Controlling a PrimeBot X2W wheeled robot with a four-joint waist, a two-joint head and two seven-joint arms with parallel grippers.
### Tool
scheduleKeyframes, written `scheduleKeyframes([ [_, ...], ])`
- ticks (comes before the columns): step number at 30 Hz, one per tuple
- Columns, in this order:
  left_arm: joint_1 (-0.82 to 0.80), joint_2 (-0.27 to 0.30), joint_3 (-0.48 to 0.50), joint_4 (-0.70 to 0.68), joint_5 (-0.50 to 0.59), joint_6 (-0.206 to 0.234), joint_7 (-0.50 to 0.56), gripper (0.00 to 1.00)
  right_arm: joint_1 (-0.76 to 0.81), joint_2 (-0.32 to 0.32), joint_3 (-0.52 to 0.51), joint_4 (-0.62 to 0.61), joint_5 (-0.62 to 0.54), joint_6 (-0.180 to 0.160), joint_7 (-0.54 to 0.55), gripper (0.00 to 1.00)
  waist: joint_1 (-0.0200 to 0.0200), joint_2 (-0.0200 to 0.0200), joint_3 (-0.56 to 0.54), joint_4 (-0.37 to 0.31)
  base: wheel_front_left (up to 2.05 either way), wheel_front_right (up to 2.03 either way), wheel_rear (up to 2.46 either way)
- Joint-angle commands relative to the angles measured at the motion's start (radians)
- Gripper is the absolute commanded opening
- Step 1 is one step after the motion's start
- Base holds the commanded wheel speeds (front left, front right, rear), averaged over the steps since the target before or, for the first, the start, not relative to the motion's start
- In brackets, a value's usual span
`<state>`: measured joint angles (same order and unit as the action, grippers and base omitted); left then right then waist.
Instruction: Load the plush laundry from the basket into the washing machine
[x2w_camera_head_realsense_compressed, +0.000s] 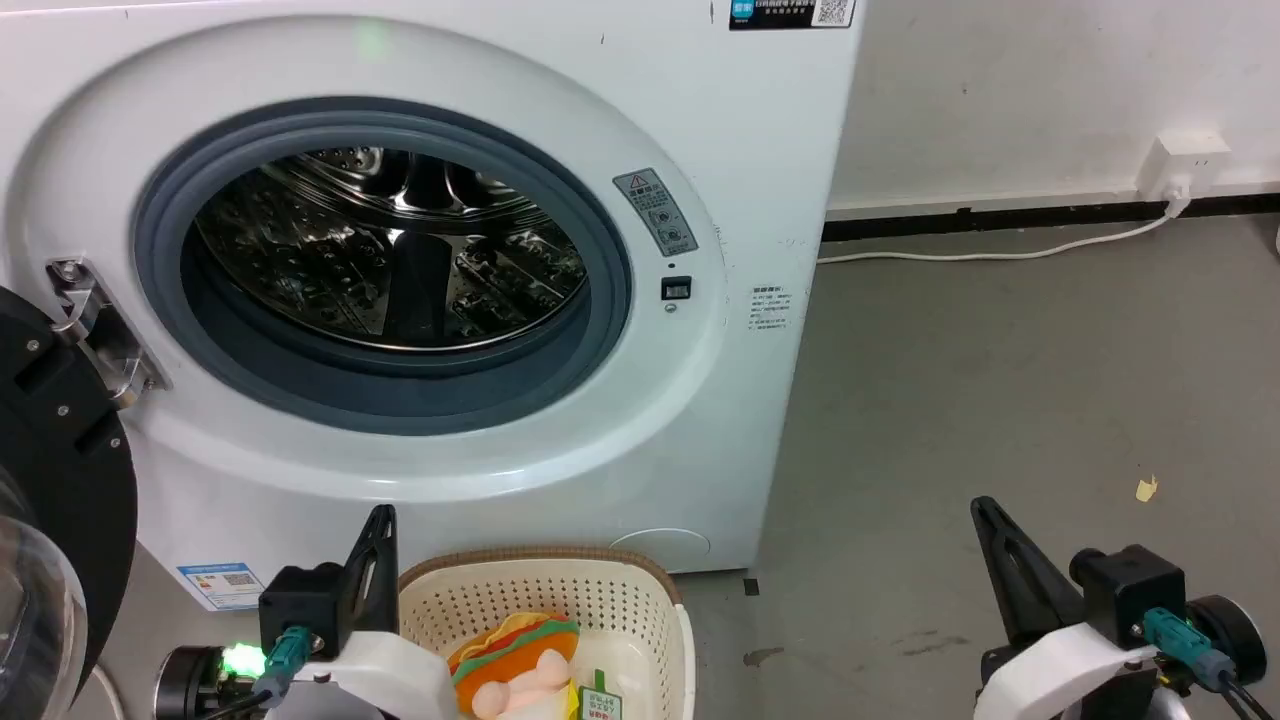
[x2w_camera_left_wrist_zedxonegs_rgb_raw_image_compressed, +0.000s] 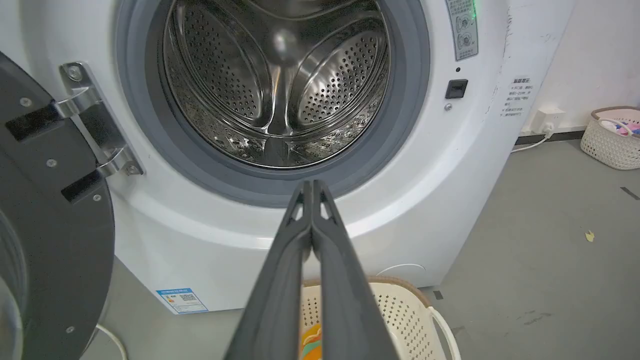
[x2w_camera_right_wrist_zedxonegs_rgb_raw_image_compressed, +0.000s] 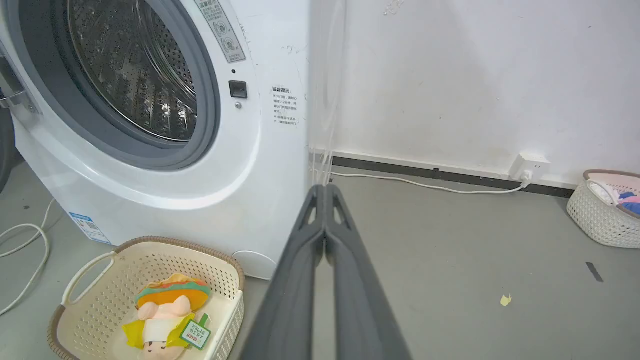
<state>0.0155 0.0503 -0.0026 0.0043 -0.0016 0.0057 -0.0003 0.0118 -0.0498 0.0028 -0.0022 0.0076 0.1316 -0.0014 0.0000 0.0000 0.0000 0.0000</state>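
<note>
1. My left gripper (x2w_camera_head_realsense_compressed: 382, 522), fingers pressed together and empty, is just beside the left rim of the basket (x2w_camera_head_realsense_compressed: 560, 556).
2. My right gripper (x2w_camera_head_realsense_compressed: 988, 512), also pressed together and empty, is well apart from the basket.
3. The plush laundry (x2w_camera_head_realsense_compressed: 515, 650) lies inside the basket.
4. The washing machine (x2w_camera_head_realsense_compressed: 700, 150) stands open behind the basket; I judge nothing is loaded yet.

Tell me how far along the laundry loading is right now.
Done: the washing machine door is open, and the drum looks empty. In hand: nothing; the left gripper and right gripper are both shut and empty. Left: everything else, since the plush laundry lies in the basket, yet to be picked up and put in the drum.
</note>
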Motion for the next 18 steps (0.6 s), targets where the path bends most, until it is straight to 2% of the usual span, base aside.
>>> scheduleKeyframes([
  [1, -0.015, 0.0, 0.003, -0.004, 0.002, -0.006, 0.0, 0.0, -0.012, 0.0, -0.003, 0.002, -0.008, -0.001, 0.001, 0.0, 0.0, 0.0, 0.0, 0.0, 0.0, 0.0, 0.0],
  [18, -0.015, 0.0, 0.003, -0.004, 0.002, -0.006, 0.0, 0.0, -0.012, 0.0, -0.003, 0.002, -0.008, -0.001, 0.001, 0.0, 0.0, 0.0, 0.0, 0.0, 0.0, 0.0, 0.0],
])
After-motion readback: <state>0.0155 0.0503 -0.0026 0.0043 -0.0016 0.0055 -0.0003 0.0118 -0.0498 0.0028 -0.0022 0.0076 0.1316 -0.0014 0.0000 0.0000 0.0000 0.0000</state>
